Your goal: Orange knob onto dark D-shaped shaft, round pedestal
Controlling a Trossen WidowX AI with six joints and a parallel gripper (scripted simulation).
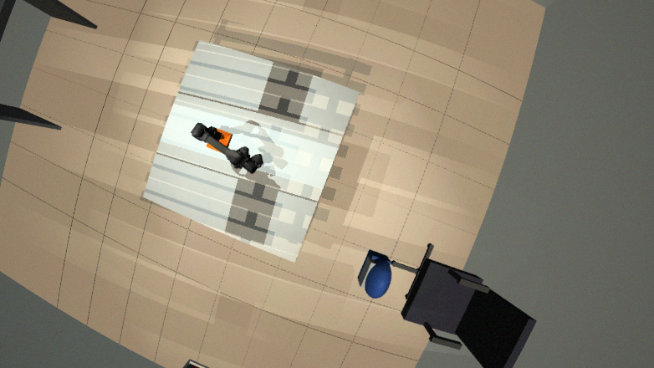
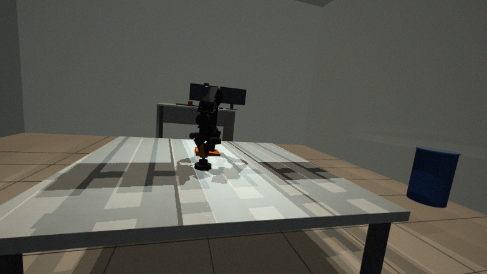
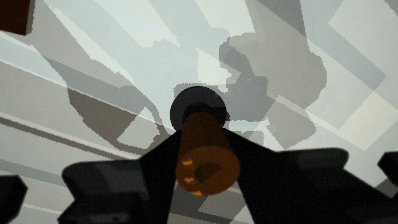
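Observation:
The orange knob (image 2: 202, 151) (image 3: 205, 142) is held upright between the fingers of my gripper (image 2: 202, 152) (image 3: 201, 133), which is shut on it. The round black pedestal (image 2: 202, 166) (image 3: 181, 109) stands on the table below the knob. The dark shaft (image 2: 203, 160) rises from its middle, and the knob's lower end is right at the shaft's top. The knob stands clearly above the pedestal's disc. Whether the shaft's tip is inside the hole cannot be told. The shaft's flat side is hidden. In the top view the arm hides knob and pedestal.
The orange base plate (image 1: 225, 137) (image 2: 214, 153) (image 3: 12, 15) lies under the arm's base on the pale table (image 1: 315, 173) (image 2: 238, 211). Strong patchy shadows cross the table. A blue bin (image 1: 378, 278) (image 2: 433, 177) and a dark chair (image 1: 441, 293) stand off the table.

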